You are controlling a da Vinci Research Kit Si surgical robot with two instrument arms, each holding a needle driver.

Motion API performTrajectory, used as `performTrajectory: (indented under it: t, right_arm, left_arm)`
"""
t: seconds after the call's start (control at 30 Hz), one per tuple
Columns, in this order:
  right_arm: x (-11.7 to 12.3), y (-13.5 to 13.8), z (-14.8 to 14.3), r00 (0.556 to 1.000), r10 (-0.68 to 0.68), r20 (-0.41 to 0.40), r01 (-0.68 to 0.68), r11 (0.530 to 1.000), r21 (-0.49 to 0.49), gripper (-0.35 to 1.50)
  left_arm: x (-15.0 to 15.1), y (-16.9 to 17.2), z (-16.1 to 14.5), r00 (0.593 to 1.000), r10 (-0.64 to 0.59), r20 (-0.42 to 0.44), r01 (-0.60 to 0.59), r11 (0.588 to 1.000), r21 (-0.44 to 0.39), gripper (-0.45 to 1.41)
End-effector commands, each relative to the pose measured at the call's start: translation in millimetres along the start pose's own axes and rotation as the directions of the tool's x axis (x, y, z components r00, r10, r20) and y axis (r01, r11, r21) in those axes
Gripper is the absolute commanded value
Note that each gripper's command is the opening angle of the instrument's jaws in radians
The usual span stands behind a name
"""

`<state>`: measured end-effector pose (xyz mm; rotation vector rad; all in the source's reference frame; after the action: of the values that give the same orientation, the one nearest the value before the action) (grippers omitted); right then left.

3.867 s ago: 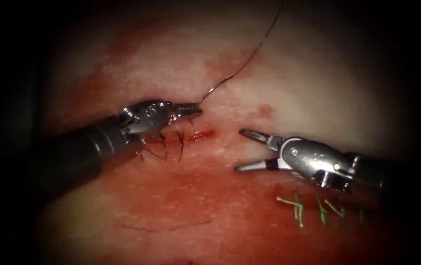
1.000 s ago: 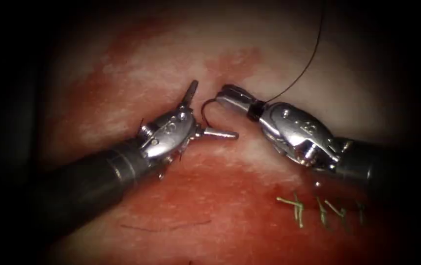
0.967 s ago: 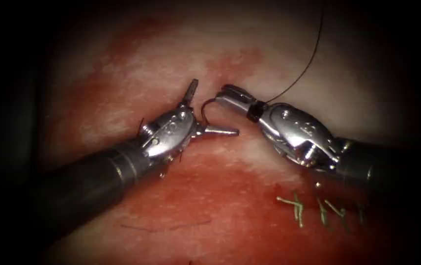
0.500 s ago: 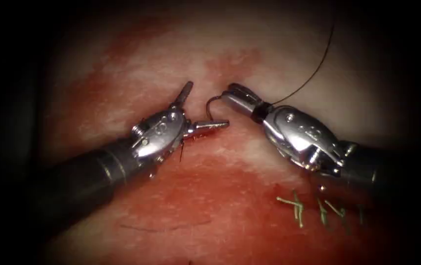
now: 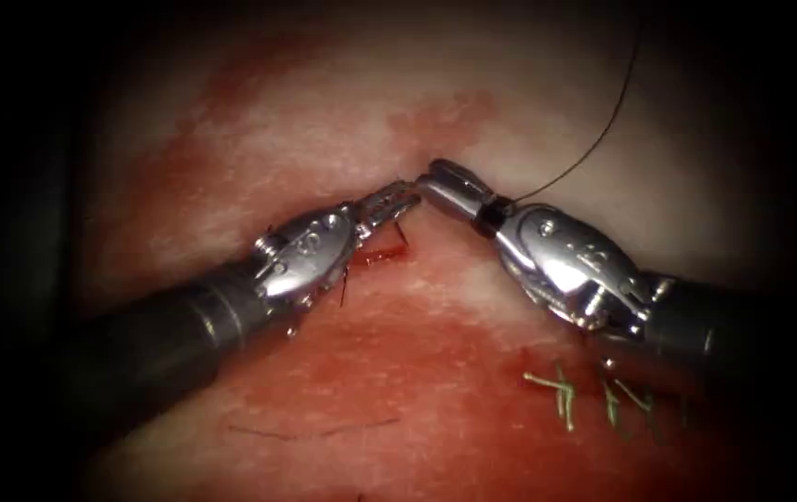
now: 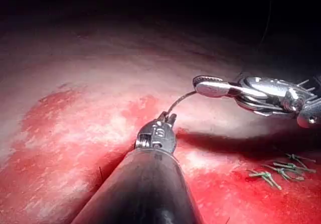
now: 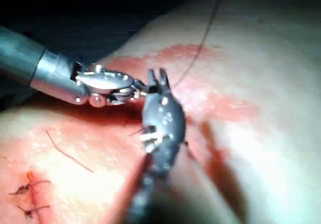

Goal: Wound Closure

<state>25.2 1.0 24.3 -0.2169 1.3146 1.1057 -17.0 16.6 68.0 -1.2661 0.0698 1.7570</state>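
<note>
Steel needle (image 6: 179, 99) mid-handover above tissue (image 5: 259, 139): right tool (image 5: 437, 178) clamps one end, left tool (image 5: 396, 198) now closed on other, cut (image 5: 384, 253) below; one must let go

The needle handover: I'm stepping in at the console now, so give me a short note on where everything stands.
Left end effector: shut on the needle, near one end of its curve.
Right end effector: shut on the needle's other end, where the thread joins.
Needle: held between both tools above the tissue, not in it.
Done: dark stitches on the cut by the left tool.
Left: the open red stretch of the cut.
</note>
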Motion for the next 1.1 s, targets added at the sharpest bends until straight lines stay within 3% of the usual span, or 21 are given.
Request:
performTrajectory:
  t: [0.03, 0.27, 0.3, 0.33, 0.37, 0.4, 0.43, 0.57, 0.77, 0.83, 0.93, 1.1]
  right_arm:
    - [-0.4, -0.2, 0.6, 1.0, 0.0, -0.002, 0.0, 1.0, 0.001, -0.35]
    - [-0.4, -0.1, 0.8, 0.998, -0.064, -0.016, 0.064, 0.998, 0.02, -0.35]
    - [-0.4, -0.1, 0.9, 0.997, -0.069, -0.019, 0.07, 0.997, 0.035, -0.25]
    - [-0.4, 0.0, 0.9, 0.997, -0.075, -0.023, 0.076, 0.996, 0.05, -0.06]
    - [-0.4, 0.0, 1.0, 0.996, -0.086, -0.027, 0.088, 0.994, 0.067, 0.29]
    - [-0.4, 0.0, 1.1, 0.994, -0.103, -0.033, 0.105, 0.992, 0.073, 0.81]
    - [-0.5, 0.0, 1.2, 0.99, -0.138, -0.032, 0.14, 0.988, 0.071, 1.04]
    - [-0.7, -0.2, 1.8, 0.979, -0.203, 0.017, 0.2, 0.972, 0.121, 1.48]
    - [-1.6, -0.6, 1.8, 0.981, -0.196, 0.01, 0.184, 0.936, 0.3, 1.48]
    - [-1.9, -0.7, 2.0, 0.972, -0.229, -0.045, 0.224, 0.865, 0.45, 1.46]
    - [-2.6, -1.4, 1.8, 0.975, -0.208, -0.072, 0.213, 0.804, 0.555, 1.46]
    - [-3.4, -2.6, 1.8, 0.96, -0.263, -0.099, 0.272, 0.783, 0.559, 1.46]
  left_arm:
    - [0.2, -0.3, 0.5, 1.0, -0.001, -0.002, 0.001, 1.0, -0.008, -0.45]
    - [0.7, -1.2, -0.1, 0.993, -0.122, 0.005, 0.122, 0.993, -0.009, -0.45]
    - [0.7, -1.2, -0.2, 0.993, -0.12, 0.011, 0.121, 0.993, -0.01, -0.45]
    - [0.7, -1.2, -0.3, 0.993, -0.118, 0.022, 0.119, 0.993, -0.011, -0.45]
    - [0.7, -1.1, -0.4, 0.993, -0.116, 0.037, 0.116, 0.993, -0.012, -0.45]
    - [0.7, -1.1, -0.6, 0.992, -0.113, 0.052, 0.114, 0.993, -0.014, -0.45]
    - [0.8, -1.1, -0.7, 0.99, -0.128, 0.066, 0.129, 0.992, -0.015, -0.45]
    - [0.8, -1.2, -1.1, 0.98, -0.175, 0.096, 0.179, 0.983, -0.034, -0.45]
    - [1.0, -1.1, -2.1, 0.942, -0.287, 0.172, 0.313, 0.938, -0.15, -0.45]
    - [1.2, -1.3, -3.1, 0.9, -0.375, 0.221, 0.42, 0.882, -0.213, -0.45]
    - [1.5, -1.8, -3.6, 0.868, -0.433, 0.245, 0.486, 0.842, -0.235, -0.45]
    - [1.6, -2.0, -4.1, 0.82, -0.495, 0.286, 0.566, 0.774, -0.283, -0.45]
